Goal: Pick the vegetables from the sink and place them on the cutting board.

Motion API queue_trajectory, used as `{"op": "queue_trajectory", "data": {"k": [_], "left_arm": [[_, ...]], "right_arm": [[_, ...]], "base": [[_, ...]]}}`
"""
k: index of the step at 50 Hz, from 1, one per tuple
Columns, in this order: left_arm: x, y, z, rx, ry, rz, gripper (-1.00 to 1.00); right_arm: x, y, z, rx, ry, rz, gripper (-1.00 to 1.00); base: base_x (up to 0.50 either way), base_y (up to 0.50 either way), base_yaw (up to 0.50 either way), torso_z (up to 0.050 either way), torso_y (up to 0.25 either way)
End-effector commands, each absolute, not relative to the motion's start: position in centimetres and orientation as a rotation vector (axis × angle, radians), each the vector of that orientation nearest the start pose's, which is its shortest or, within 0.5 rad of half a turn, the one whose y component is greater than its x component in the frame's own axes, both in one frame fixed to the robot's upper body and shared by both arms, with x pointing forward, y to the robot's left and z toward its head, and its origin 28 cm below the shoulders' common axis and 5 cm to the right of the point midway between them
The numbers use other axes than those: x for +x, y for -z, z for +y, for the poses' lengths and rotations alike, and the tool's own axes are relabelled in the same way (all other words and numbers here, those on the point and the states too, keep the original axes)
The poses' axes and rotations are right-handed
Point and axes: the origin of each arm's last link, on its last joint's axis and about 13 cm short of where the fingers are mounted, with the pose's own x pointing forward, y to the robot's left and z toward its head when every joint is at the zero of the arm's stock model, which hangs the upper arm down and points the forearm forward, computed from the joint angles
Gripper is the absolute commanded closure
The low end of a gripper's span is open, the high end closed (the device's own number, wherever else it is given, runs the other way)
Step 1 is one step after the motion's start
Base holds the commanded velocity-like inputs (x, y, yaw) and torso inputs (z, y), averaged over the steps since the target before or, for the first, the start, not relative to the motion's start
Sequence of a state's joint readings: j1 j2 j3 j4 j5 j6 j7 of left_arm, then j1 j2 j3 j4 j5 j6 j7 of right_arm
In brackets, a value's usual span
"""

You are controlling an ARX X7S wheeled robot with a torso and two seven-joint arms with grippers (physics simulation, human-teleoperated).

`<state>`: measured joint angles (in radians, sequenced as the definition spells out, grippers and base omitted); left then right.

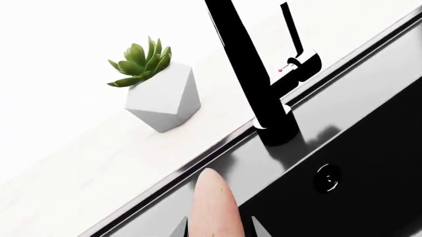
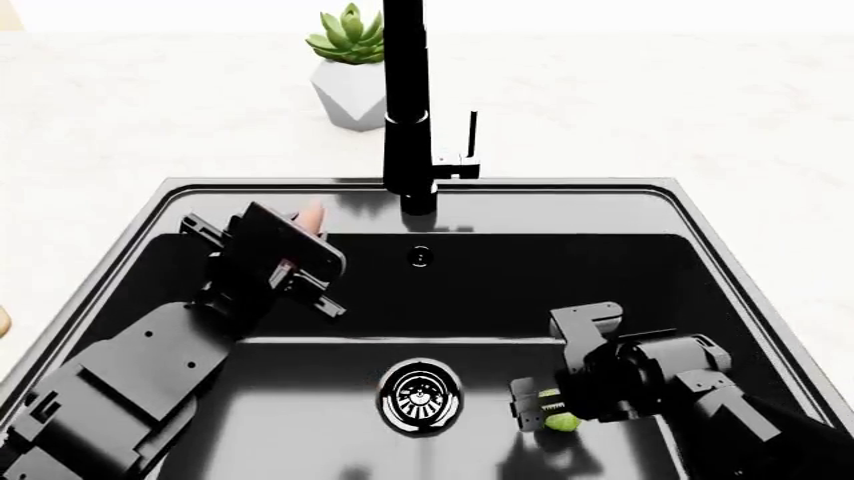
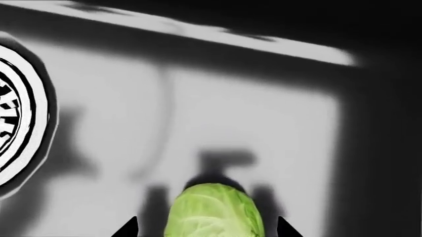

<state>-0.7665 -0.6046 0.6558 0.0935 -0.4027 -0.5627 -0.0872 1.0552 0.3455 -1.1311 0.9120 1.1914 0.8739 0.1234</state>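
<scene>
The pinkish-brown tuber [image 1: 212, 205] sits between the fingers of my left gripper [image 1: 218, 233], which is shut on it. That gripper [image 2: 296, 232] holds it raised near the back wall of the black sink [image 2: 574, 250], and the tuber's tip [image 2: 314, 214] pokes out toward the faucet. The light-green sprout [image 3: 214, 212] lies on the sink floor [image 3: 231, 98] between the fingers of my right gripper [image 3: 207, 232]. A gap shows on each side of it, so that gripper [image 2: 530, 408] is open around the sprout [image 2: 565, 422]. Of the cutting board, only a tan sliver [image 2: 3, 322] shows at the left edge.
The tall black faucet [image 2: 404, 110] rises behind the back rim, close to my left gripper. A potted succulent [image 2: 350, 35] stands on the white counter behind it. The round metal drain [image 2: 420, 393] is just left of my right gripper. An overflow hole [image 2: 420, 256] marks the back wall.
</scene>
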Motion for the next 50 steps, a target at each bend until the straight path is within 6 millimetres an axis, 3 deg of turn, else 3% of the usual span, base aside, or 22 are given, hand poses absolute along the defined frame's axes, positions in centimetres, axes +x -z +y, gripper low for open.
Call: {"op": "queue_trajectory", "data": {"k": [1, 11, 12, 34, 37, 44, 50], "left_arm": [[31.3, -15.9, 25.2, 0.5, 0.287, 0.01, 1.0], [31.3, -16.0, 25.3, 0.498, 0.28, 0.009, 1.0], [31.3, -16.0, 25.3, 0.497, 0.281, 0.009, 1.0], [31.1, -16.3, 25.3, 0.46, 0.29, 0.011, 1.0], [31.2, -16.6, 25.4, 0.426, 0.294, 0.013, 1.0], [31.3, -17.0, 25.3, 0.39, 0.298, -0.001, 1.0], [31.2, -17.2, 25.3, 0.37, 0.301, -0.012, 1.0]], "right_arm": [[33.2, -5.1, -14.2, -0.094, -0.165, 1.137, -1.0], [33.1, -3.9, -13.9, -0.097, -0.18, 1.181, -1.0], [33.1, -3.8, -13.9, -0.103, -0.175, 1.19, 1.0], [33.0, -4.3, -14.1, -0.13, -0.159, 1.199, 1.0], [33.1, -6.3, -14.2, -0.118, -0.167, 1.128, 1.0], [32.3, -14.4, -13.8, -0.102, -0.216, 0.866, 1.0], [31.2, -17.9, -13.6, -0.11, -0.231, 0.759, 1.0]], "base": [[0.0, 0.0, 0.0, 0.0, 0.0], [0.0, 0.0, 0.0, 0.0, 0.0], [0.0, 0.0, 0.0, 0.0, 0.0], [0.0, 0.0, 0.0, 0.0, 0.0], [0.0, 0.0, 0.0, 0.0, 0.0], [0.0, 0.0, 0.0, 0.0, 0.0], [0.0, 0.0, 0.0, 0.0, 0.0]]}}
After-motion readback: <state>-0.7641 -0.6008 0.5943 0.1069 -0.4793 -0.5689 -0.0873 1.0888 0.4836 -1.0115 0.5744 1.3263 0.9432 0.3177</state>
